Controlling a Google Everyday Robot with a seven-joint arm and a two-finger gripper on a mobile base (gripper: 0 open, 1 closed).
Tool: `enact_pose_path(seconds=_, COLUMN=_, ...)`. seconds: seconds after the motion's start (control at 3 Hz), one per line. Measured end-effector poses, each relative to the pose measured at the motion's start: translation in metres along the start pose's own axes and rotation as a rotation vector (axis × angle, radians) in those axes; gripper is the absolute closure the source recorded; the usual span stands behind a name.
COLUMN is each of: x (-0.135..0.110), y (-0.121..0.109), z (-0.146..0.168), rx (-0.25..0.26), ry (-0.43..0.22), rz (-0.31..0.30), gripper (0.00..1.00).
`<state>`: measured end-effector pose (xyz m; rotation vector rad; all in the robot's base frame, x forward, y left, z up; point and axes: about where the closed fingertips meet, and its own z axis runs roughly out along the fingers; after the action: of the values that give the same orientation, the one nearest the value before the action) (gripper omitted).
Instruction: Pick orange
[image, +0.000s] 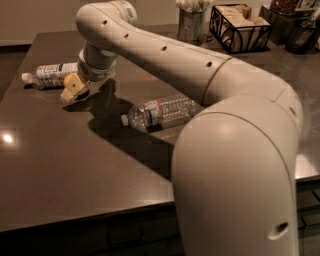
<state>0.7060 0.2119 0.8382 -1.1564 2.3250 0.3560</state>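
The clear bottle (157, 111) is lying on its side on the bench (60, 170), out of the arm's way. Beyond and left of the clear bottle, the end effector (75, 89) is hanging low over the orange (71, 80), apparently to enclose it. Whether it is released or clenching, I cannot tell. A labelled bottle (52, 74) is lying farther left.

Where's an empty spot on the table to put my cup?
Front left of the table is bare, from the near edge up to the gripper and the clear bottle. Crowded: back left, where the gripper is at the orange by the labelled bottle.
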Motion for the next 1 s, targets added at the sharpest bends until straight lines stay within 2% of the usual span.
enact_pose_path(seconds=0.33, x=-0.015, y=0.012, z=0.011, rx=-0.025, ry=-0.002, rz=-0.027, gripper=0.00)
enact_pose_path(seconds=0.67, x=-0.028, y=0.024, z=0.014, rx=-0.023, ry=-0.003, rz=-0.049, gripper=0.18)
enact_pose_path(seconds=1.0, x=-0.031, y=0.029, z=0.013, rx=-0.017, ry=0.003, rz=-0.051, gripper=0.42)
